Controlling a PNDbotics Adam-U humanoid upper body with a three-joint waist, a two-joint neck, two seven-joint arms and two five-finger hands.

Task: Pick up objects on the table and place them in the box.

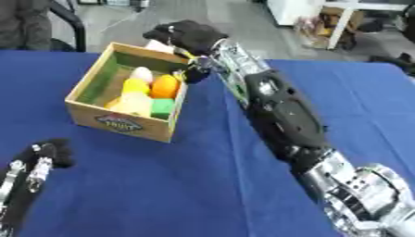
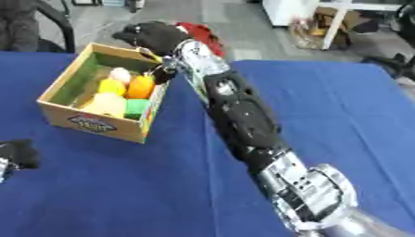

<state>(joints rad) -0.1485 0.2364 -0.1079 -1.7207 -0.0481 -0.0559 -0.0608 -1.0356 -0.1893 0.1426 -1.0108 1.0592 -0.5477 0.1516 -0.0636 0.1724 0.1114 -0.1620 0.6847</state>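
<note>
The surface (image 1: 186,185) in front of me is covered edge to edge in a deep blue cloth. Directly on it, toward my left and the far side, stands an open wooden box (image 1: 122,122) with a dark printed label on its near wall. My left hand (image 1: 45,157) hovers over the cloth at the near left corner.

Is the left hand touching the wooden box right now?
Apart. The left eye view shows the left hand low near the left edge, with bare blue tablecloth between it and the wooden box.
</note>
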